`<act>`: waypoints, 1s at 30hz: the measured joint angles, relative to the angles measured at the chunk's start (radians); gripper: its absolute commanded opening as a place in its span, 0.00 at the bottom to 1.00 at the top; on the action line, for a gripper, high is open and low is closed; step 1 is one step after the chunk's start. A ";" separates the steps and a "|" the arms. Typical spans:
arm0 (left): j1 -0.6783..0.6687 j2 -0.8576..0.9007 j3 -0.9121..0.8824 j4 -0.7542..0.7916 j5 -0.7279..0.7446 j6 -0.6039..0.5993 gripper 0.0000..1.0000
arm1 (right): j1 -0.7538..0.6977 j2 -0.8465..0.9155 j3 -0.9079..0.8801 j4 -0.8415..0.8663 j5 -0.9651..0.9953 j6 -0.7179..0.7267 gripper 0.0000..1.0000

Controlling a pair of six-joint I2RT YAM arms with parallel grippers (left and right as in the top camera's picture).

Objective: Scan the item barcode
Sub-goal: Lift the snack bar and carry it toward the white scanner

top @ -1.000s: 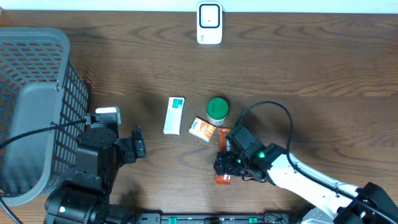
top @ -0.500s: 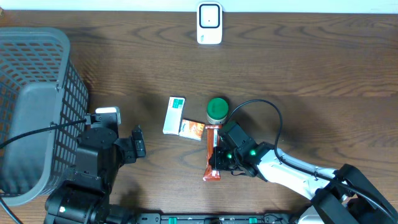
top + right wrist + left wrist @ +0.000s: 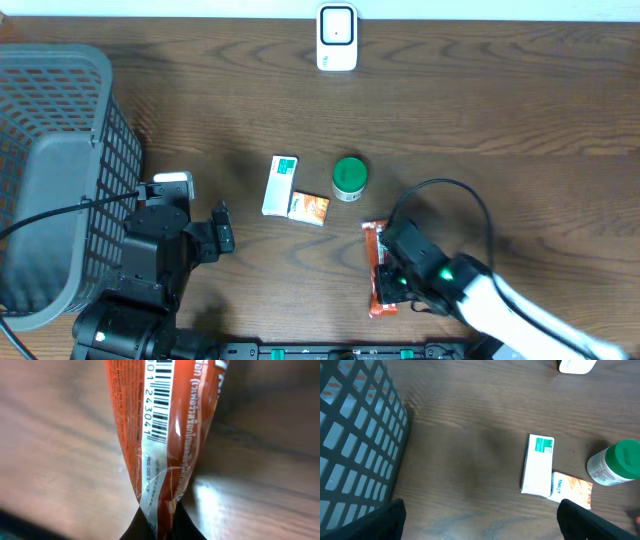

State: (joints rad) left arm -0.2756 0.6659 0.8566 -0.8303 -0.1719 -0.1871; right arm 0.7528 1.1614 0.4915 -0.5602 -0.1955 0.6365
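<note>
1. Right arm sweeps in from the front right corner, stretched low over the table [image 3: 520, 120], wrist aimed left at the bar [image 3: 375, 250].
2. The right gripper [image 3: 390, 285] is clamped on that bar. On the wrist camera the dark fingertips [image 3: 189, 530] pinch the wrapper partway along, and the barcode [image 3: 161, 395] faces the lens.
3. The bar sits near the front edge, below and right of the bottle [image 3: 349, 178], apart from the packet [image 3: 309, 208] and well away from the scanner [image 3: 337, 38] at the far edge.
4. Left arm is parked front left beside the basket [image 3: 60, 170]. The left gripper [image 3: 220, 230] points right with jaws spread wide and nothing between them.
5. Against a second ago, the right jaws have snapped closed.
6. Half a second back the bar lay up against the packet; now it's been dragged right and toward the front, clear of it.
7. The packet has been nudged left and now touches the box [image 3: 281, 185].
8. Left arm, bottle and scanner haven't budged.
</note>
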 measured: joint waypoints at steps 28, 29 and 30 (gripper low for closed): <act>0.000 0.000 0.000 0.000 0.000 0.000 0.96 | 0.000 -0.555 0.003 -0.053 -0.365 -0.281 0.01; 0.000 0.000 0.000 0.000 0.000 0.000 0.96 | 0.000 -0.555 0.003 -0.053 -0.367 -0.282 0.01; 0.000 0.000 0.000 0.000 0.000 0.000 0.96 | 0.000 -0.555 0.003 -0.053 -0.367 -0.282 0.01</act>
State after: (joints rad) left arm -0.2756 0.6659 0.8566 -0.8303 -0.1715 -0.1871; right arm 0.7532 0.6064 0.4946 -0.6132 -0.5629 0.3546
